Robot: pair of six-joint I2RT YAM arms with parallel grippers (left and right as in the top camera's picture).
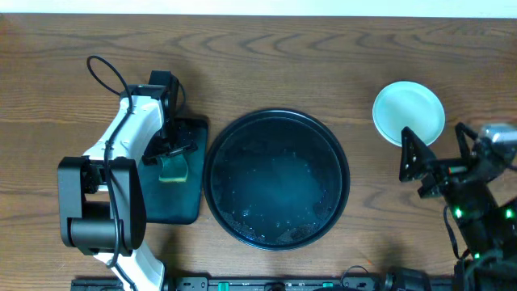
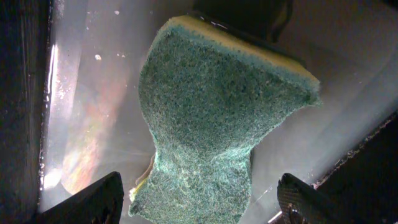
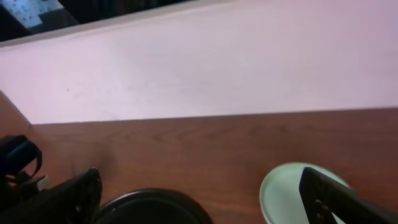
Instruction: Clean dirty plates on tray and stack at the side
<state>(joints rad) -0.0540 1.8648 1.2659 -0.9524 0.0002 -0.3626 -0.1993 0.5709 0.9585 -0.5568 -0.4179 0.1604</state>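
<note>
The left gripper [image 2: 199,202] is hanging released over the green sponge [image 2: 211,124] on the dark-green tray [image 1: 179,206] at frame left. The right gripper [image 1: 434,141] is gaping open just below the plates [image 1: 408,109], which are sitting as one pale disc on the tabletop [image 1: 323,56] at upper right, apart from the black tray [image 1: 275,182].

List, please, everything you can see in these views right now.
black tray: one, glossy black, wet, table centre, nothing on it
plate: one showing, pale mint, on the table right of the black tray; any beneath cannot be told
green tray: one, dark green, left of the black tray
sponge: one, green and yellow, on the green tray
table: one, brown wood
left gripper: one, black, open, over the sponge
right gripper: one, black, open, beside the plate
</note>
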